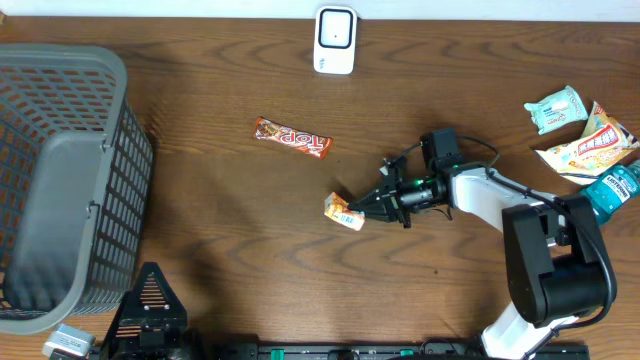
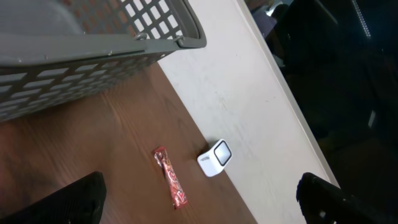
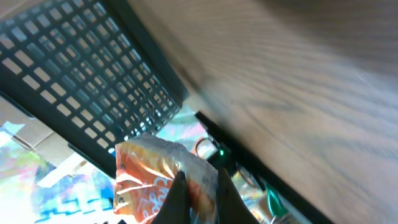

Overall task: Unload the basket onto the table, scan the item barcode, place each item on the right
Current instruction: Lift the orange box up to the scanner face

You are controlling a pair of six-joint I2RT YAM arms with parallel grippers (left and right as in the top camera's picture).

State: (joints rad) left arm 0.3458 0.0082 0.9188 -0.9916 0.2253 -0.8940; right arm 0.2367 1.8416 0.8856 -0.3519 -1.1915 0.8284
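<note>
One orange snack packet (image 1: 340,211) clamped in right jaws; left jaws apart.

Grey mesh basket (image 1: 125,200) (far left), red-brown candy bar (image 1: 291,139), mint wipes pack (image 1: 554,109), blue bottle (image 1: 612,187)

Far left on worktop (image 1: 220,260): basket (image 1: 60,180). Far edge, centre: scanner (image 1: 334,40). Nearer, slightly left of it: candy bar (image 1: 291,138). Nearer again, right of bar: small packet (image 1: 343,212), at tip of right pincer (image 1: 358,207). Far right: pouches (image 1: 585,140), bottle (image 1: 615,185) just beside them.
</note>
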